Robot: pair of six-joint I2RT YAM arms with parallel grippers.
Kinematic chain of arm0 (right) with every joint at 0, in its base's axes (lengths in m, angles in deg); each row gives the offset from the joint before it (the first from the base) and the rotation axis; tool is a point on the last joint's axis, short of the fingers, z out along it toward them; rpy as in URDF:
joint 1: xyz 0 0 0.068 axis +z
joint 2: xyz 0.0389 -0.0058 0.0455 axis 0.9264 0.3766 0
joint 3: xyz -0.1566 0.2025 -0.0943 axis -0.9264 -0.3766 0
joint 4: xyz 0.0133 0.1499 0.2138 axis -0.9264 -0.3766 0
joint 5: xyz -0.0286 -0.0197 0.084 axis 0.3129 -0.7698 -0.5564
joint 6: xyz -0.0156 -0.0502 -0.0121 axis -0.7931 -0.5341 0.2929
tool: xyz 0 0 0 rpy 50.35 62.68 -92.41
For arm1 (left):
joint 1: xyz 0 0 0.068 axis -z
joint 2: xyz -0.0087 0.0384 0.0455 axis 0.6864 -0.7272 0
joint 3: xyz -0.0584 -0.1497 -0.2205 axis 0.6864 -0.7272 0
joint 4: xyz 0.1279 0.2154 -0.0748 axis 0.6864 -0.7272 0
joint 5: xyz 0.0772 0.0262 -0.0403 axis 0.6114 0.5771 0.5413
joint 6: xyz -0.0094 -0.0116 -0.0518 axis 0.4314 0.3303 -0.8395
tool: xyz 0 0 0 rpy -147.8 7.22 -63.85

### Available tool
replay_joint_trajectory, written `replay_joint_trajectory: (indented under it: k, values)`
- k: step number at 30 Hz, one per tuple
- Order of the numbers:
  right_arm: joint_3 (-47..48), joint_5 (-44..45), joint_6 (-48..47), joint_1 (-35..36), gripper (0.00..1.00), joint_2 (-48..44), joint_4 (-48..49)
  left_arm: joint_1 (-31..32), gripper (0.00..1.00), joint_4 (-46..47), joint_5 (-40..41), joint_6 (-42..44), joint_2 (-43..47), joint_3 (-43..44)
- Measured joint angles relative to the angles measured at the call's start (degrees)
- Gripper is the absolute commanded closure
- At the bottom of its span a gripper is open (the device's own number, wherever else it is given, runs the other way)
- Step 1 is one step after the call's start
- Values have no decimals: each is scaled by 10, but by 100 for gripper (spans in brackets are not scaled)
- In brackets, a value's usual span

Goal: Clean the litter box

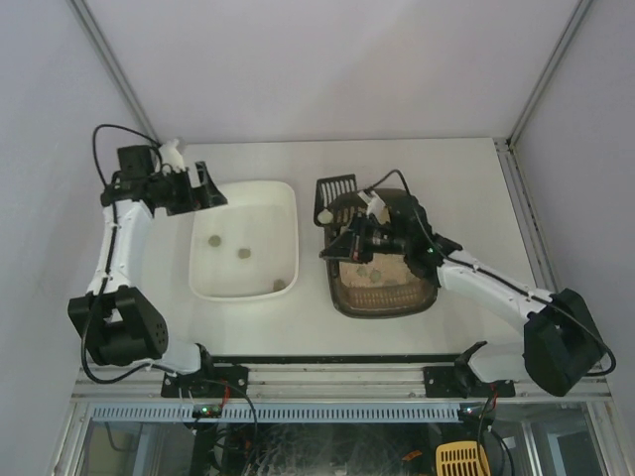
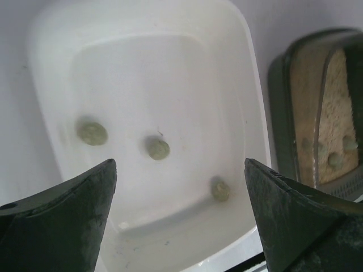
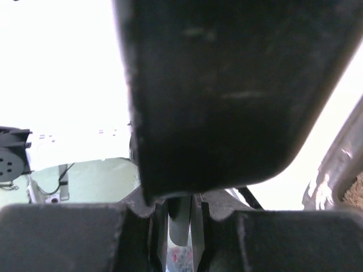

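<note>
Tilting the black slotted plastic scoop (image 1: 335, 187) clenched in your right gripper (image 1: 343, 243) risks spilling litter (image 2: 332, 130); left gripper (image 2: 180, 170) hangs released.

On the surface (image 1: 397, 159) the tray (image 1: 248, 184) stands left and the litter box (image 1: 387, 311) right, side by side and just apart. Three lumps (image 1: 244, 254) lie in the tray, spread from its left towards its near right corner. More lumps (image 2: 336, 160) lie on the litter in the box. The scoop (image 1: 335, 188) is at the box's far left corner.
</note>
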Motion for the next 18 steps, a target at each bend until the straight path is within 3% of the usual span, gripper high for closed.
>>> replay_joint_trajectory:
  k: [4, 10, 13, 18]
  values:
    - [200, 98, -107, 67, 100, 81, -202, -72, 3, -29, -31, -8, -45, 78]
    - [504, 270, -227, 179, 100, 293, -448, -112, 2, -57, -10, -40, -56, 82]
    - [653, 400, -275, 230, 100, 418, -571, -116, 2, -60, 19, -53, -52, 80]
    - [790, 589, -326, 307, 100, 557, -697, -125, 2, -62, 43, -58, -29, 61]
